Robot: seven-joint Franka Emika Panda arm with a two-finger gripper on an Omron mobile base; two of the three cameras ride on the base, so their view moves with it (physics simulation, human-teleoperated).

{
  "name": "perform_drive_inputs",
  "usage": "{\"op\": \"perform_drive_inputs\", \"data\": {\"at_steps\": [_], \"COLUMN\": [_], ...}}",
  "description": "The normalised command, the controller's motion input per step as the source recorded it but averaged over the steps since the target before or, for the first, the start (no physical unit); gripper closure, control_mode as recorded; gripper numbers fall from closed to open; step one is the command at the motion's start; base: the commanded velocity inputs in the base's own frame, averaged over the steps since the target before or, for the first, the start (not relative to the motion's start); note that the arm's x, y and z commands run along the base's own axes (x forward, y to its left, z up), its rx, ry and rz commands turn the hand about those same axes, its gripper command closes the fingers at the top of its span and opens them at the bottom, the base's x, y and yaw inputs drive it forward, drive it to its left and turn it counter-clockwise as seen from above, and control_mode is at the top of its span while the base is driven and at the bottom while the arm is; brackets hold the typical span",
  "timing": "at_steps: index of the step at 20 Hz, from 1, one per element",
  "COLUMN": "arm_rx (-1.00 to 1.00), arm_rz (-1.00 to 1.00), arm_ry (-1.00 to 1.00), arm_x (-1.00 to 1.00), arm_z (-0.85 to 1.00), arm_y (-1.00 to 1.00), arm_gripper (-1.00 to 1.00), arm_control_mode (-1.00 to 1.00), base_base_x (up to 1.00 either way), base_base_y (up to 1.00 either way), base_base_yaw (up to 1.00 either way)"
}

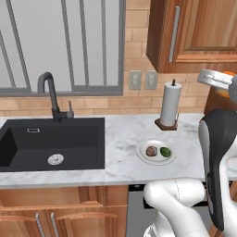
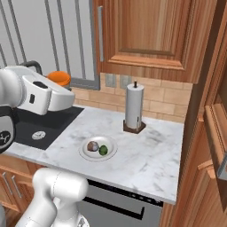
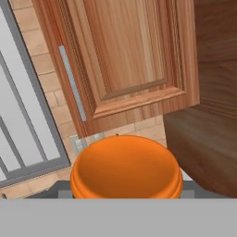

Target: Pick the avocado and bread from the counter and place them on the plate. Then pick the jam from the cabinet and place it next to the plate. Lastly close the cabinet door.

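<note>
1. Jam: squat orange jar, seen large and close at the bottom of the hand view, its domed top toward the camera. In the right base view it sits at the tip of the raised arm, well above the sink and clear of the worktop. Judged to be in transit from cabinet to plate.

2. Gripper: the finger tips themselves are not discernible; the jar sits exactly where they would close, so the gripper is judged to be clamped on the jam at a moderate width.

3. Orientation of jam: it is wider than it is tall. From the right base view, its short axis appears roughly vertical, with the lid up. A level carry suits a flat set-down.

4. Plate: round, white, on the worktop between the sink and the paper towel roll. It holds the bread and the avocado side by side, near each other; the first part of the task reads as done.

5. Placement rationale: bare marble surrounds the plate on all sides, leaving room for the jar just beside the rim.

6. Cabinet: tall brown wooden unit at the right edge of the right base view, with a door swung outward. Closing it is judged still outstanding.
</note>
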Motion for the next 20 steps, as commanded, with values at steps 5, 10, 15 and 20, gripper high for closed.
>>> {"op": "perform_drive_inputs", "data": {"at_steps": [5,10,15,20], "arm_rx": [-0.04,-0.02,0.0,0.01], "arm_rz": [0.03,-0.01,-0.08,-0.09], "arm_ry": [-0.04,-0.02,-0.01,0.0], "arm_x": [-0.01,-0.06,-0.05,0.0], "arm_z": [-0.1,-0.26,-0.18,-0.17], "arm_y": [0.07,0.39,0.52,0.5], "arm_gripper": [1.0,1.0,1.0,1.0], "arm_control_mode": [-1.0,-1.0,-1.0,-1.0], "base_base_x": [0.0,0.0,0.0,0.0], "base_base_y": [0.03,0.0,0.0,0.0], "base_base_yaw": [0.04,0.0,0.0,0.0]}}
